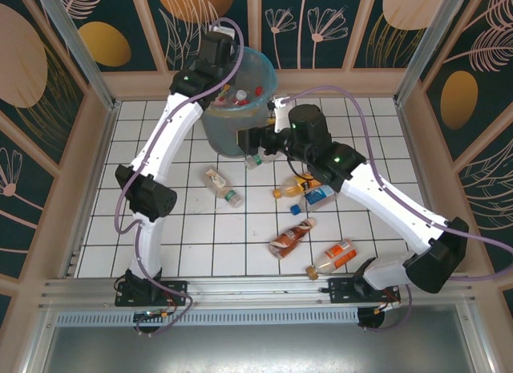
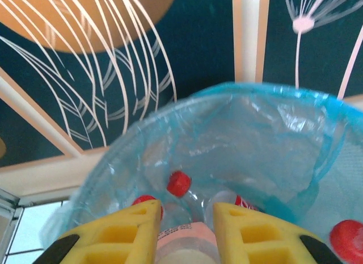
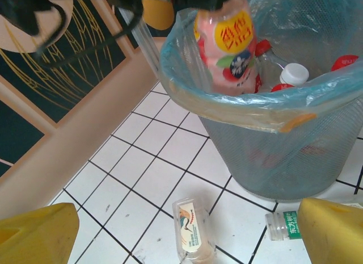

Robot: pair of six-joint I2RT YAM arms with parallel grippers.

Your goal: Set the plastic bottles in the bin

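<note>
Hanging over the round grey, blue-lined bin (image 3: 266, 156), a pink plastic bottle (image 3: 224, 48) is clamped by the left gripper (image 2: 187, 210) (right gripper (image 3: 184, 230) spread wide, empty); released off-centre, it could be bounced off the rim.

The bench (image 1: 200, 237) is white tile with dark grout lines. Dark teal wall panels (image 1: 325, 24), painted with orange ovals and pale plant outlines and framed in light wood (image 1: 254, 32), stand along its far and side edges. An aluminium rail (image 1: 256, 286) runs along the near edge.
</note>
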